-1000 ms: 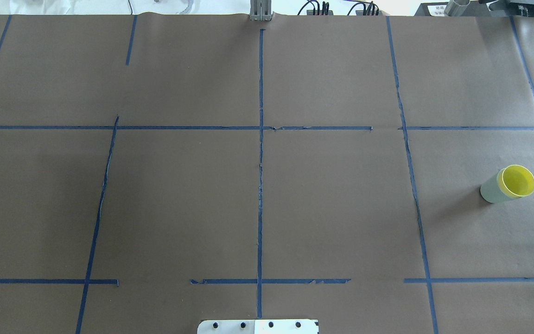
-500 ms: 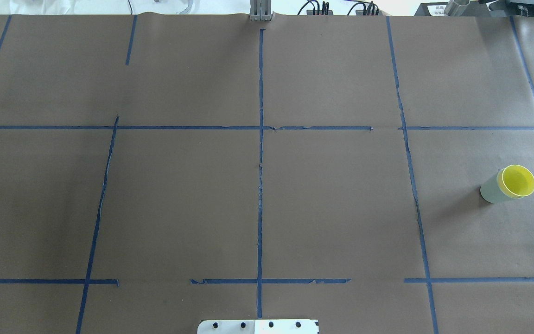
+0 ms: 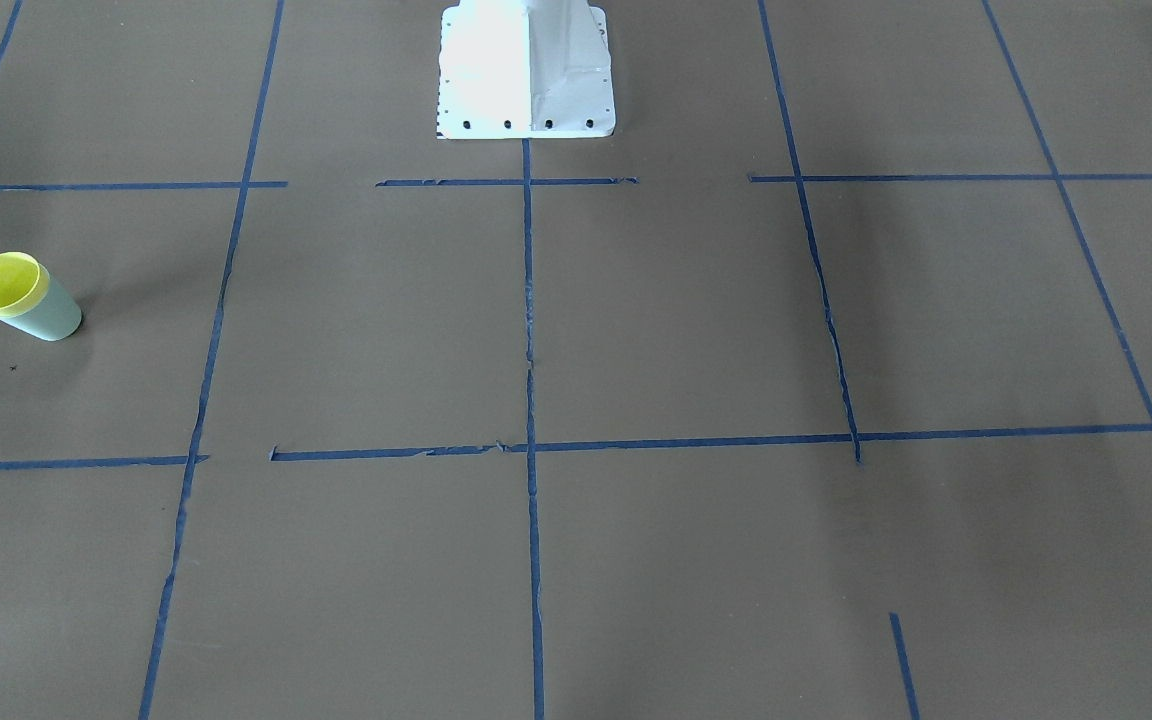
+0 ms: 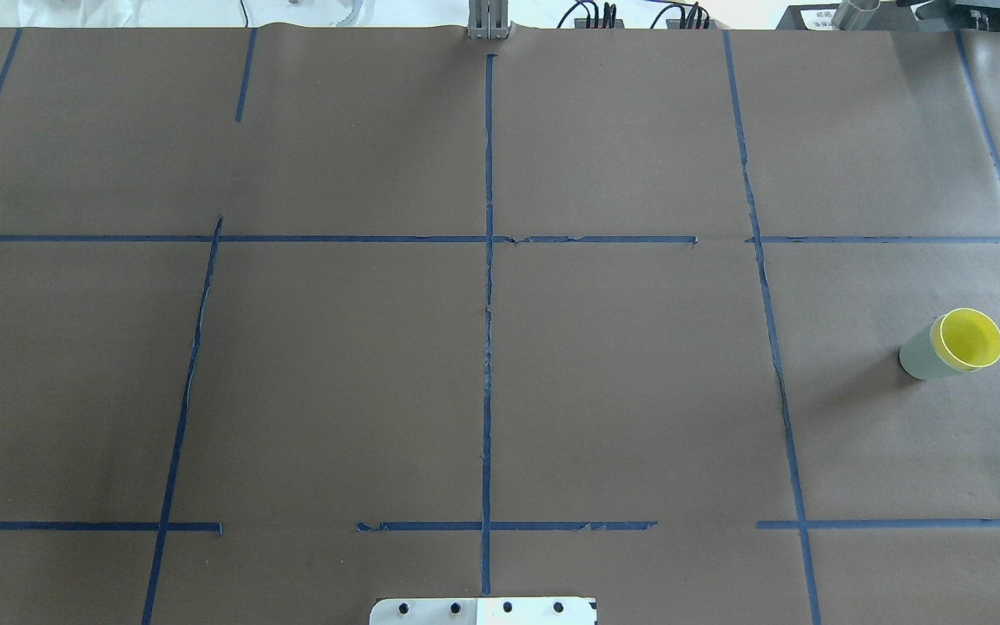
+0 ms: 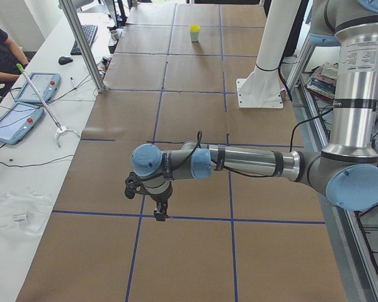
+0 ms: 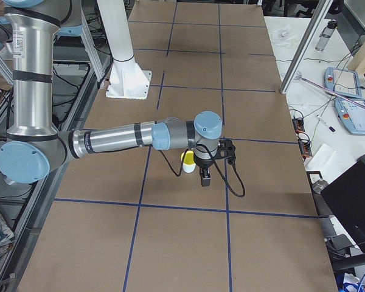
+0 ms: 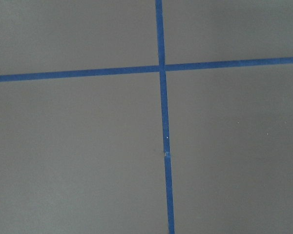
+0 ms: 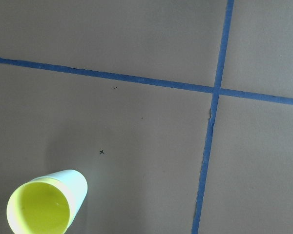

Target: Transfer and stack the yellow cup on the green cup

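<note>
By the white base plate (image 4: 483,610) only blue-taped brown paper (image 4: 621,391) is shown. Farther out on the robot's right, the yellow cup (image 4: 971,337) is seated upright inside the green cup (image 4: 918,359), so stacking is judged complete. The right gripper (image 6: 205,180) is hung near that stack and the left gripper (image 5: 159,212) well apart; whether either's jaws are parted or closed cannot be told.

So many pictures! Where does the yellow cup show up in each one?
Front-facing: yellow cup, nested in the green cup, far left.
Overhead: yellow cup far right, mid-height.
Exterior left: yellow cup top centre, table's far end.
Exterior right: yellow cup at centre.
Left wrist: not in it.
Right wrist: yellow cup bottom left corner.
Shared landmark: the blue tape grid, in every view.
</note>
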